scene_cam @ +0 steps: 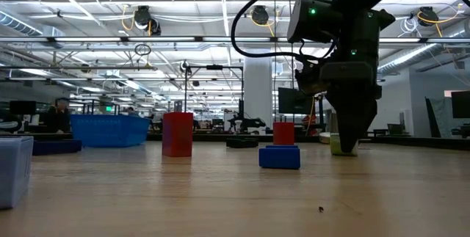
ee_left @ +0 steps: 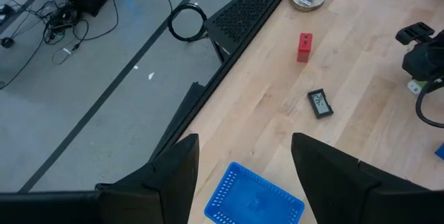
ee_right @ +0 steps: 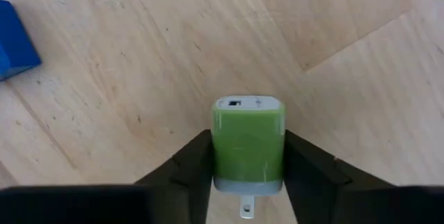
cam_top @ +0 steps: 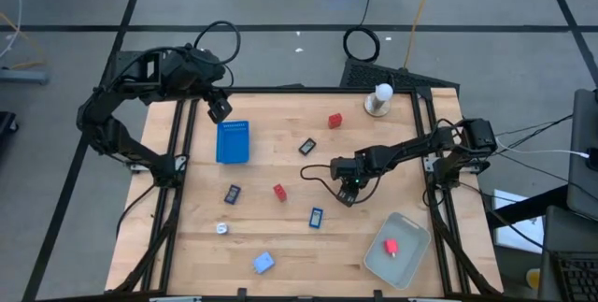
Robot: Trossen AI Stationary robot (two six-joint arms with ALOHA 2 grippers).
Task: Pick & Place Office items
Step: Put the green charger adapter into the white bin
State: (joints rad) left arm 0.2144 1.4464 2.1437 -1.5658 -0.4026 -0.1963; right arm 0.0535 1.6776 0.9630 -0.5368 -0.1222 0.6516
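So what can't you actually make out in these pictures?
- High view: the green piece in the right hand barely shows; the hand covers it.
- Low view: only a sliver of it peeks out under the fingers.
- Right wrist view: whether it has left the table.
- High view: the markings on the small dark pieces, too small.

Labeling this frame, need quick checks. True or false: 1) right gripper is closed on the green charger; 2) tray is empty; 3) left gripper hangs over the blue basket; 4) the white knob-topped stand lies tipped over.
1) True: the right gripper pinches the green charger between its fingers.
2) False: the translucent tray holds a red piece.
3) True: the left gripper is open above the blue basket.
4) False: the white knob-topped stand stands upright at the table's far edge.
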